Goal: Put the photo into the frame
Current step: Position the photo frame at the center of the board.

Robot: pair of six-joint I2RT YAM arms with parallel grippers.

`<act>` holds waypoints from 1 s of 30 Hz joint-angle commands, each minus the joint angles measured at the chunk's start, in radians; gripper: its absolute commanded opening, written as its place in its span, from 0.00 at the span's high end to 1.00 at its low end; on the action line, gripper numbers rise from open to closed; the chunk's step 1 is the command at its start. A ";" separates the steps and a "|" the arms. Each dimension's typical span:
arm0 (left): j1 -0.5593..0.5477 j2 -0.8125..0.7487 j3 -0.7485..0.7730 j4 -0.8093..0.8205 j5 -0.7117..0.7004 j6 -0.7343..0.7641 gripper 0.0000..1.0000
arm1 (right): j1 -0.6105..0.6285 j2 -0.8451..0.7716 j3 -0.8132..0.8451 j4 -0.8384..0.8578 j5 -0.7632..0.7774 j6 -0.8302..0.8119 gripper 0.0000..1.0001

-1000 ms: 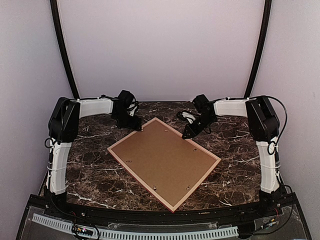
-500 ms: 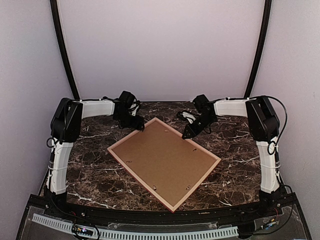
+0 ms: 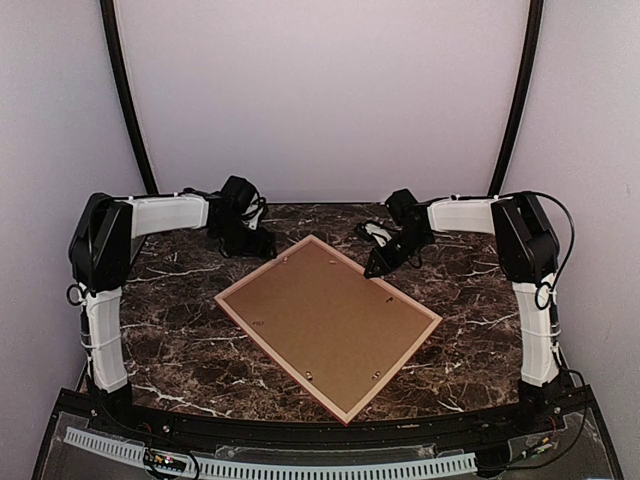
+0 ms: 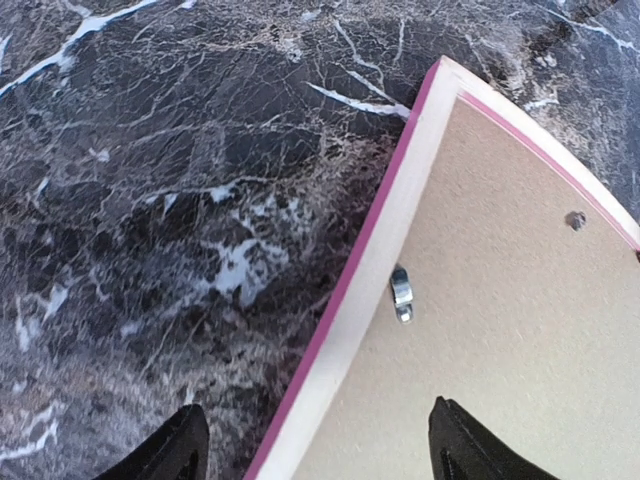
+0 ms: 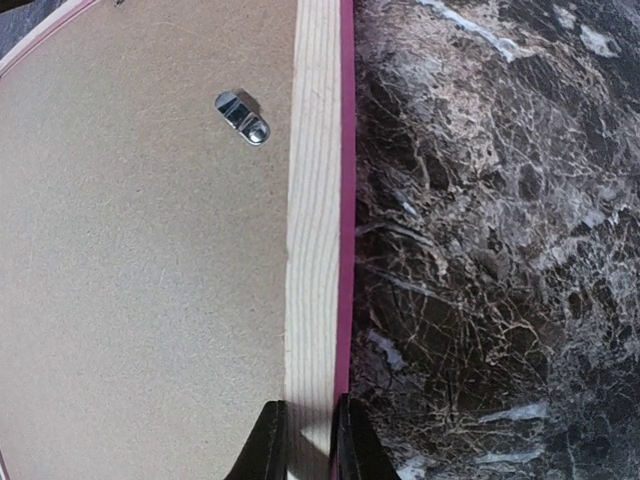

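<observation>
Now, frame: thin-railed rectangular frame [image 5: 315, 200] of light wood with a pink outer edge, lying back-up and turned diagonally near the middle of the table.
Backing: plain brown cardboard backing board [image 3: 325, 320] fills the frame inside the rails.
Clips: small silver metal turn clip [image 5: 242, 116] on the board just inside the far-right rail; a second one [image 4: 402, 293] just inside the far-left rail.
Right gripper: black right gripper [image 5: 307, 440] at the far-right rail, fingers drawn close together with the rail pinched between them.
Left gripper: black left gripper [image 4: 320, 440] above the far-left rail near the far corner, jaws spread wide, holding nothing.
Table: dark brown marble-patterned table [image 3: 180, 330] with white veins, under everything.
</observation>
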 commanded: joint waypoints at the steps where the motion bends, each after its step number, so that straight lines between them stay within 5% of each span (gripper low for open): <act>1: -0.010 -0.151 -0.087 -0.049 0.012 -0.087 0.22 | -0.015 0.032 -0.031 0.025 0.068 0.109 0.96; 13: -0.117 -0.322 -0.356 -0.039 -0.025 -0.252 0.22 | -0.026 -0.169 -0.336 0.225 0.132 0.417 1.00; 30: -0.142 -0.210 -0.336 0.013 -0.036 -0.348 0.22 | 0.038 -0.373 -0.689 0.466 0.202 0.714 1.00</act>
